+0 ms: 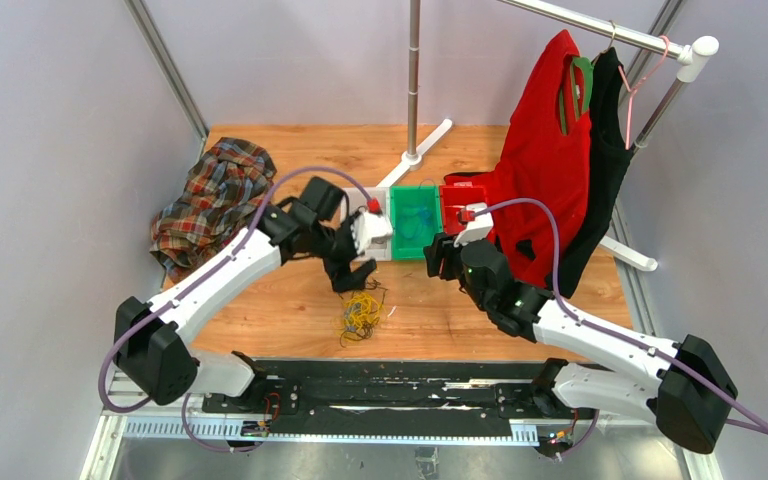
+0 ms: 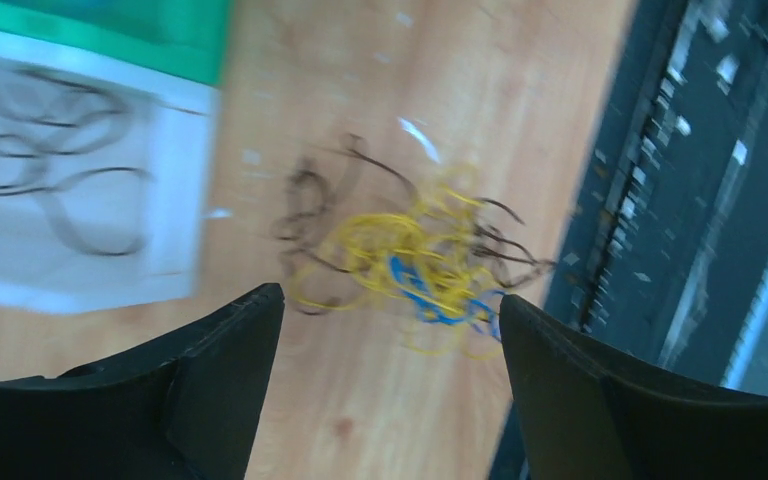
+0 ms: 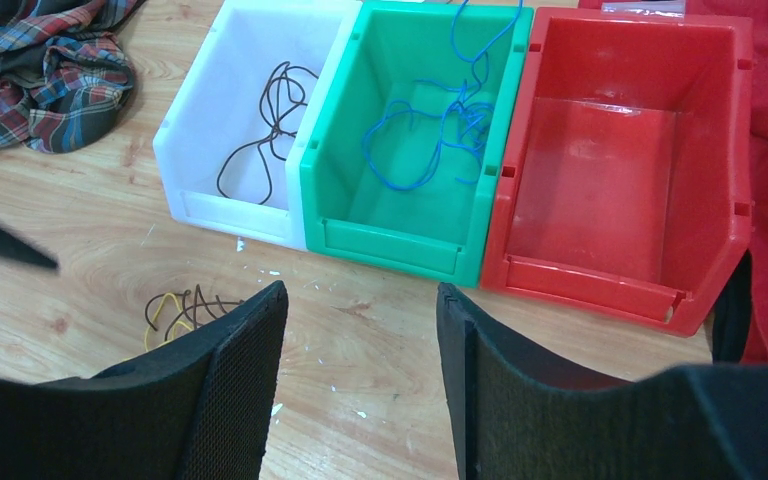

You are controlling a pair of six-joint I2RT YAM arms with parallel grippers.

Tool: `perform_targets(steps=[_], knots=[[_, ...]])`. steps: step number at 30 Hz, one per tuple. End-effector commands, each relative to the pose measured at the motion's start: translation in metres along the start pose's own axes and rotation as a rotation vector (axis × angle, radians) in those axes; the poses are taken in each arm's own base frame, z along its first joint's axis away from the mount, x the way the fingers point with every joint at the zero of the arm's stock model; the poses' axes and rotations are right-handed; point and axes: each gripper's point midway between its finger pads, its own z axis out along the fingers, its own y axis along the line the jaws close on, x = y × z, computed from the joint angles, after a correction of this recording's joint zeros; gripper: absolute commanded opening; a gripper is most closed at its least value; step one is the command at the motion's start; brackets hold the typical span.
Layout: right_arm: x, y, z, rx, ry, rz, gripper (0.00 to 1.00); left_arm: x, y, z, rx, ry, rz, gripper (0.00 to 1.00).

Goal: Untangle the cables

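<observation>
Approach step: left claw spread and empty, cables heaped on the surface just ahead of its fingers. Next, probably lower and pinch 1 strand. Right claw spread, empty.

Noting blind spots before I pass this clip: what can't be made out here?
1. Left wrist view: motion blur smears the cables; strand crossings are unreadable.
2. Top view: the same tangle is too small to trace.
3. Right wrist view: a finger of the right claw hides most of the tangle.
4. Top view: the red bin is partly covered by the right arm and the red shirt.
</observation>
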Motion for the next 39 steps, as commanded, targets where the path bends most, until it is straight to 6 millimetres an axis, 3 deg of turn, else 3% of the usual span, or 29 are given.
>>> perform_targets(steps=[1,6,10,16,21,28,33,39], knots=[[0.004,-0.005,-0.002,-0.001,0.006,0.012,0.55,0.017,-0.033,0.013,0.132,0.021,0.065,0.8],[0.007,-0.004,-0.003,-0.014,0.015,0.018,0.52,0.014,-0.028,0.032,0.176,0.023,0.203,0.7],[0.01,0.001,-0.005,-0.04,0.029,0.021,0.48,0.016,0.004,0.051,0.124,0.1,0.298,0.58],[0.013,-0.001,-0.009,-0.044,0.036,0.024,0.47,0.006,0.034,0.061,0.112,0.104,0.444,0.58],[0.014,-0.001,-0.01,-0.048,0.044,0.02,0.46,0.016,0.041,0.069,0.222,0.12,0.575,0.65],[0.015,-0.006,-0.012,-0.029,0.039,0.022,0.44,0.034,0.037,0.087,0.319,0.113,0.638,0.62],[0.013,-0.004,-0.011,-0.032,0.035,0.028,0.43,0.036,0.046,0.099,0.281,0.104,0.647,0.53],[0.011,-0.006,-0.011,-0.021,0.023,0.039,0.39,0.05,0.037,0.108,0.29,0.102,0.667,0.4]])
